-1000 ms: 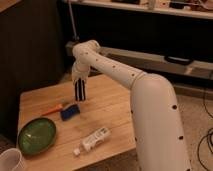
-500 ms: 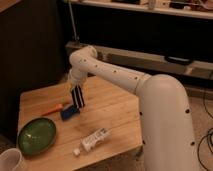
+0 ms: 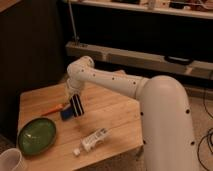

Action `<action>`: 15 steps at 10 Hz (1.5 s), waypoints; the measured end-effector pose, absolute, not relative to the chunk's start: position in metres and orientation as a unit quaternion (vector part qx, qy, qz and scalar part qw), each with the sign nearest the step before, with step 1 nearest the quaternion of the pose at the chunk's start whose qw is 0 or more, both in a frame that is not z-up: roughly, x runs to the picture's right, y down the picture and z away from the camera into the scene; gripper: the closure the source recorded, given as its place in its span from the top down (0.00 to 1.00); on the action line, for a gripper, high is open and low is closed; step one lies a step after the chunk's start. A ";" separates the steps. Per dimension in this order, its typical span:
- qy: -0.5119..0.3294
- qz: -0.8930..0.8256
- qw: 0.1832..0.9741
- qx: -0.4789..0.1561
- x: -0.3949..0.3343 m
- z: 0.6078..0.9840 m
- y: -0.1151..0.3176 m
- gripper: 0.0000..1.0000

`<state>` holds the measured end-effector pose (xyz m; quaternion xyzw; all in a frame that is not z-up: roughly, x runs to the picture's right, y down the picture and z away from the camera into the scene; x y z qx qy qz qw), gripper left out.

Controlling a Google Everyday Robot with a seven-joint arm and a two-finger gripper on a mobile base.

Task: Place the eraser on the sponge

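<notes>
Eraser (image 3: 77,108) first: it sits in the gripper (image 3: 76,105), a small black block with a pale stripe, tilted a little and held low over the left middle of the wooden table (image 3: 117,117). On my feed the claw is closed narrowly around it, gripping the block on both sides and carrying nothing else.

The sponge (image 3: 65,114), a flat blue pad, lies on the tabletop just below and to the left of the eraser. The eraser's lower corner overlaps the sponge's upper right edge from this angle, but I cannot tell whether the two are touching or the block is hanging just above it.

The white arm (image 3: 107,82) reaches in from the big rounded body on the right, bends at an elbow above the table's far side and drops down to the claw.

A thin orange stick (image 3: 52,109) lies just left of the sponge, pointing toward it. A green plate (image 3: 36,136) rests near the front left corner, well apart from the sponge. A white tube (image 3: 93,140) lies near the front edge, right of the plate. A white cup (image 3: 10,161) shows in the lower left corner of the view, cut off by the edge.
</notes>
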<state>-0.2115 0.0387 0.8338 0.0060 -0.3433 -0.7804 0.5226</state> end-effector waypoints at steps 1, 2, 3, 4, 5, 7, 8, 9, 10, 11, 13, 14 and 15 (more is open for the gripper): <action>-0.346 -0.782 0.518 0.005 -0.215 0.834 0.040 0.00; -0.349 -0.784 0.514 0.003 -0.218 0.836 0.043 0.00; -0.349 -0.787 0.509 0.000 -0.222 0.839 0.048 0.00; -0.346 -0.791 0.505 -0.004 -0.222 0.845 0.053 0.00; -0.345 -0.791 0.505 -0.007 -0.221 0.849 0.056 0.00; -0.340 -0.794 0.505 -0.011 -0.218 0.857 0.059 0.00; -0.339 -0.794 0.504 -0.012 -0.218 0.860 0.060 0.00; -0.339 -0.796 0.502 -0.015 -0.220 0.862 0.062 0.00; -0.340 -0.799 0.496 -0.017 -0.223 0.863 0.064 0.00; -0.342 -0.800 0.492 -0.021 -0.225 0.866 0.067 0.00; -0.349 -0.799 0.488 -0.027 -0.226 0.868 0.071 0.07; -0.352 -0.799 0.487 -0.030 -0.227 0.869 0.072 0.16; -0.353 -0.799 0.486 -0.032 -0.227 0.870 0.073 0.24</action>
